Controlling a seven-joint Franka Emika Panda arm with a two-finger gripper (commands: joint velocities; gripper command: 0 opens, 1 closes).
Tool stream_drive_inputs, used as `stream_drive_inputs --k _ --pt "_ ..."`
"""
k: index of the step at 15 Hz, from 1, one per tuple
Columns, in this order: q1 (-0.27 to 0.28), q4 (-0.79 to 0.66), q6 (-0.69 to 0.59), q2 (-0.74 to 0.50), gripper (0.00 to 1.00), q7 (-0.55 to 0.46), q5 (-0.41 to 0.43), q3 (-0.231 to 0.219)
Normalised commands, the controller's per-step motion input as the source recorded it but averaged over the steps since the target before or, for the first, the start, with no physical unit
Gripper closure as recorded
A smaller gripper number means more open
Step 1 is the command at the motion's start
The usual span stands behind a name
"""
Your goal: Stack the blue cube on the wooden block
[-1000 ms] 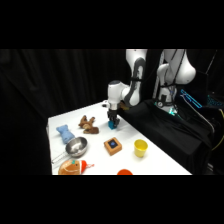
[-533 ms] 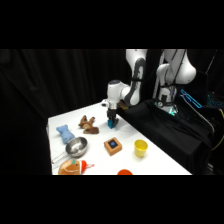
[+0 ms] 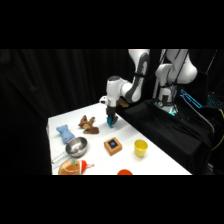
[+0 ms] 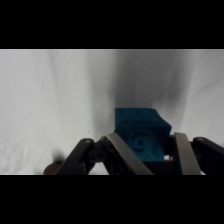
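Note:
My gripper (image 3: 110,120) rises over the table's far middle, shut on the teal blue cube (image 3: 110,123). In the wrist view the blue cube (image 4: 140,135) sits slightly tilted between the two fingers (image 4: 184,152), with white tabletop behind it and the gripper (image 4: 152,159) closed around its lower part. The wooden block (image 3: 113,145), flat and orange-brown with a dark blue centre patch, lies on the table nearer the camera, a short way in front of the gripper. It is out of the wrist view.
A brown soft toy (image 3: 88,124) lies left of the gripper, a light blue toy (image 3: 64,132) and a metal bowl (image 3: 76,146) further left. A yellow cup (image 3: 141,147) stands right of the block. Orange (image 3: 72,167) and red (image 3: 124,172) items sit at the front edge.
The gripper holding the cube has risen a little. Nothing else on the table has moved.

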Motion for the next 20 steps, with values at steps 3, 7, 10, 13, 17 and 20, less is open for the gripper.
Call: stream_drive_inputs --k 3,7,10,13,17,20 --pt "0.016 0.01 -0.45 -0.41 0.77 0.26 -0.196 0.061" --pt "-0.077 0.04 -0.43 -0.38 0.77 0.21 -0.108 0.207" --pt "-0.091 0.04 -0.35 -0.31 0.77 0.17 -0.020 0.254" --pt "-0.065 0.04 -0.31 -0.25 0.77 0.16 0.057 0.245" --pt "-0.030 0.06 -0.23 -0.15 0.77 0.09 0.177 0.216" --pt "0.006 0.11 -0.15 -0.07 0.77 0.05 0.239 0.170"
